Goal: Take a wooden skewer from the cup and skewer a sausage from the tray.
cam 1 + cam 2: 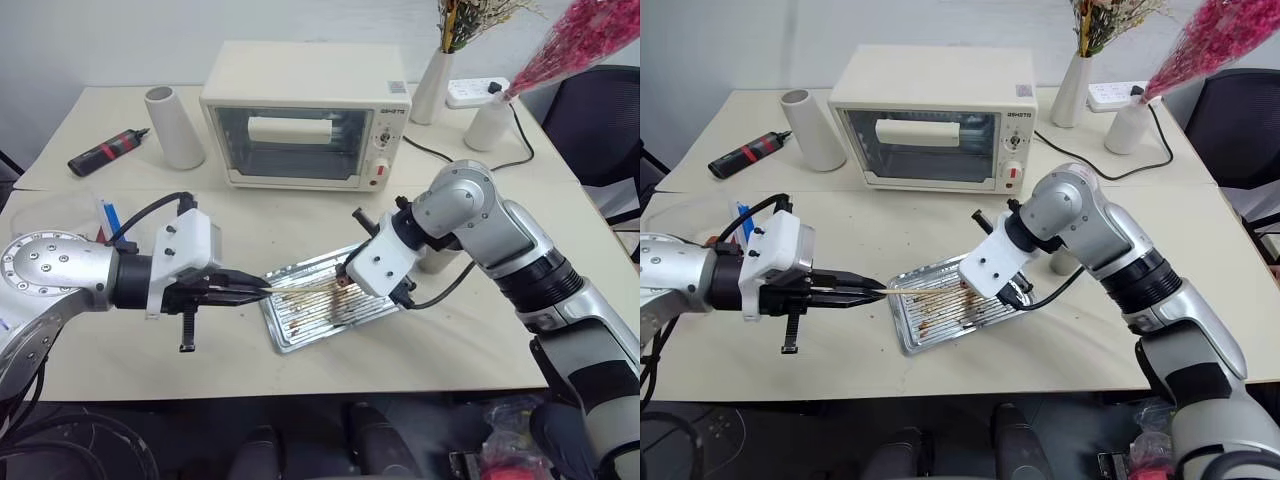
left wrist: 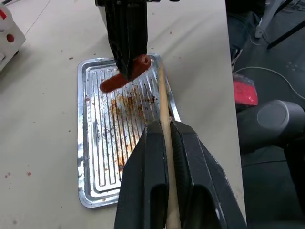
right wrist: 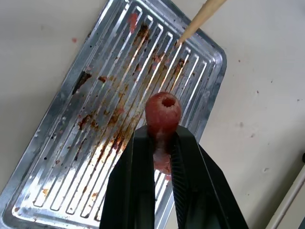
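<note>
Two halves done: skewer and sausage both picked up.
L gripper point(image 1: 262, 291) clamped on skewer point(image 2: 163, 102); R gripper point(image 3: 162, 143) clamped on sausage point(image 3: 162, 112), above tray point(image 1: 300, 335). Skewer tip near sausage at its 1 o'clock, apart in R wrist view. Piercing looks left to do.

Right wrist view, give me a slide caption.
Right gripper holds the sausage above the greasy tray as the wooden skewer tip nears.

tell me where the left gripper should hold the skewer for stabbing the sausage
Keep the left gripper on the wooden skewer toward its back end, pinched from both sides as now. It is thin and straight, so the bare pointed end can probably drive in endwise at the sausage, held by the right gripper.
</note>
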You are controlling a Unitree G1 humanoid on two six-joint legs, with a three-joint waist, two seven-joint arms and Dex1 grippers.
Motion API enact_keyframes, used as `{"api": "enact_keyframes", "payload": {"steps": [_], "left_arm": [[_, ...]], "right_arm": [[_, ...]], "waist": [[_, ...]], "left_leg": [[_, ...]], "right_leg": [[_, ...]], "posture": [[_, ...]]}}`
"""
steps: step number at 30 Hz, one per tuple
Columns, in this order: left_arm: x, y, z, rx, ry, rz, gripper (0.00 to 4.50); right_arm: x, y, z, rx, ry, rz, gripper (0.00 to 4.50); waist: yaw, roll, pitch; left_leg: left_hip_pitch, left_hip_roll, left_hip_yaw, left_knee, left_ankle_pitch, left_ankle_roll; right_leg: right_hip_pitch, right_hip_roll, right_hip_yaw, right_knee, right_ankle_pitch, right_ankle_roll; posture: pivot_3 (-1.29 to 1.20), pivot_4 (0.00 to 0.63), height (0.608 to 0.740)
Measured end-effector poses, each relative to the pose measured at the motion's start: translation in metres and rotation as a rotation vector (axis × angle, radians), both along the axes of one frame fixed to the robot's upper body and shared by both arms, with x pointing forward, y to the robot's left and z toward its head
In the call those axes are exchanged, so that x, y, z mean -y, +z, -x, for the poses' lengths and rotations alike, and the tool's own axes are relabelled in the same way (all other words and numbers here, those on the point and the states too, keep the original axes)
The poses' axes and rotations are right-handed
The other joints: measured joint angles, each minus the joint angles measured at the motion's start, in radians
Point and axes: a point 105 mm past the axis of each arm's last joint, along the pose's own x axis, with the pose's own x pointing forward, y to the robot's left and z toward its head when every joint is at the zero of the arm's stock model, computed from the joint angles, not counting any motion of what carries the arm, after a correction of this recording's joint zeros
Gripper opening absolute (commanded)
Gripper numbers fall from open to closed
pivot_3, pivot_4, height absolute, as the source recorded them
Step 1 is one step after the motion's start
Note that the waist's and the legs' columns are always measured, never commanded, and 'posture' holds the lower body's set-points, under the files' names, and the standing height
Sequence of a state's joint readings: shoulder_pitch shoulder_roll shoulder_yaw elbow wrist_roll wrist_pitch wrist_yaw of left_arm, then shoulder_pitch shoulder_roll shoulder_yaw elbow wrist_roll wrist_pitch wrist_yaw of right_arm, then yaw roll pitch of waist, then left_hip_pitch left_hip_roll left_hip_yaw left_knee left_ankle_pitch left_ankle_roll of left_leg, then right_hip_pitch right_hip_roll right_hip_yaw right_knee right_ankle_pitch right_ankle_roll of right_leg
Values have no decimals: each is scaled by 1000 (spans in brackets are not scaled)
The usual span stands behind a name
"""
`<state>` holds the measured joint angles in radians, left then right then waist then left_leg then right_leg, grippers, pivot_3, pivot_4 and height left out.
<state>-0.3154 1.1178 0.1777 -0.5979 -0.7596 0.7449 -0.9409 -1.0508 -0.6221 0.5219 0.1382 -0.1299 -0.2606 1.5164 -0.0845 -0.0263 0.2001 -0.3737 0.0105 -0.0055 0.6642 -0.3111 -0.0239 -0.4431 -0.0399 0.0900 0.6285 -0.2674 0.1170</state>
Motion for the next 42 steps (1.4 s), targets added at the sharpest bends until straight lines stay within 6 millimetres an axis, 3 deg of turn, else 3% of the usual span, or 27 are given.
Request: {"api": "enact_keyframes", "payload": {"steps": [6, 7, 10, 14, 19, 25, 36, 40, 42], "left_arm": [[-27, -2, -3, 10, 163, 63, 0], [-32, -3, -3, 14, 200, 83, 0], [-35, -8, 1, 18, 264, 118, 0], [-29, -5, 4, 53, 288, 161, 0], [-25, -7, 7, 46, 310, 183, 0], [-27, -6, 8, 57, 350, 205, 0], [-29, -3, 10, 68, 376, 221, 0], [-28, -2, 11, 64, 372, 209, 0], [-29, -1, 11, 66, 374, 207, 0]], "right_arm": [[4, -14, -22, 155, -14, 30, 380], [5, -17, -25, 178, -14, 38, 874], [4, -29, -29, 174, -38, 39, 1738], [-6, -43, -28, 116, -58, -2, 3035], [2, -46, -30, -25, -117, 6, 3035], [0, -32, -34, -239, -152, -43, 3035], [-2, -41, -48, -393, -233, -94, 3035], [1, -54, -51, -421, -264, -53, 2358], [2, -58, -52, -427, -268, -37, 1719]], "waist": [[-1, 0, 0], [-1, 0, 0], [1, 0, 0], [1, 0, 0], [-1, 0, 0], [-5, 0, 0], [-5, 0, 0], [-6, 0, 0], [-8, 0, 0]], "left_leg": [[0, 1, 0, 0, 0, 0], [0, 1, 0, 0, 0, 0], [0, 2, 0, 0, 0, 0], [0, 2, 0, 1, 0, 0], [1, 2, -1, 0, 0, 0], [2, 3, -1, 0, 0, 0], [2, 3, -1, 0, 0, -1], [2, 2, -1, 0, 0, -1], [2, 2, -1, 0, 0, -2]], "right_leg": [[0, 0, 0, 0, 0, -1], [0, 0, 0, 1, 0, -1], [0, -1, 0, 1, 0, -1], [0, -2, 0, 2, 0, 0], [0, -2, 0, 2, 0, 0], [0, -1, -1, 2, 0, -1], [0, -2, -1, 2, 0, -1], [1, -2, -1, 2, 0, -1], [0, -2, 0, 2, 0, -1]], "posture": [[0, 150, 740], [0, 150, 740], [0, 150, 740], [0, 150, 740], [0, 150, 740], [0, 150, 740], [0, 150, 740], [0, 150, 740], [0, 150, 740]]}}
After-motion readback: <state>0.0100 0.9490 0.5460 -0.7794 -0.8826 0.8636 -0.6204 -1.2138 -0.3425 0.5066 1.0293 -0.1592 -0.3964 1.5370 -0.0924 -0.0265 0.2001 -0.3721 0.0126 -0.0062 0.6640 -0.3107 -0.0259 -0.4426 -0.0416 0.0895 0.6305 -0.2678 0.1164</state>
